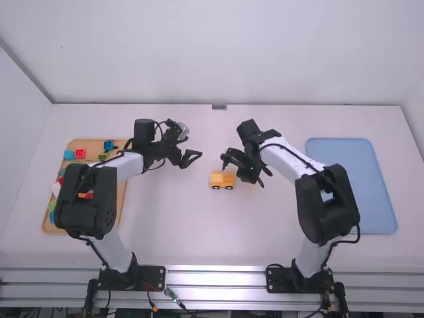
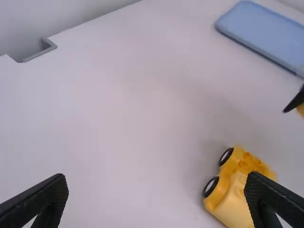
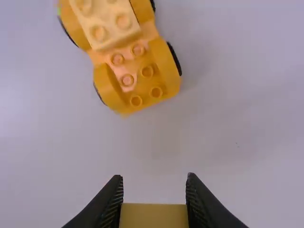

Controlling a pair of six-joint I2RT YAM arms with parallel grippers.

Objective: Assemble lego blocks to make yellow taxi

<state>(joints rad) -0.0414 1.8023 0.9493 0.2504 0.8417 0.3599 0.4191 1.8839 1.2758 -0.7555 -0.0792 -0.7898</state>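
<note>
Left gripper [image 1: 193, 158]: we see its jaws released, the two fingers spread wide; they stand apart from the car.
Right gripper [image 1: 246, 173]: we see its jaws parted by the width of a yellow block [image 3: 153, 216], grasping it with a finger against each side.
Yellow car [image 1: 222, 181]: we find it on the white table [image 1: 179, 225], between the two sets of jaws but set nearer our arm bases, just beside the right ones.
Long axis: in the high view it runs roughly left to right, from the left jaws' side towards the right jaws' side.
Ends: the low, studded end points towards the right jaws; the raised block [image 3: 105, 21] sits on the end towards the left jaws.
Stance: upright, wheels down.
Blue tray [image 1: 351, 185]: well apart from the right jaws, out to our right.
Wooden tray [image 1: 76, 144]: out to our left of the left jaws, holding coloured bricks [image 1: 80, 154].
</note>
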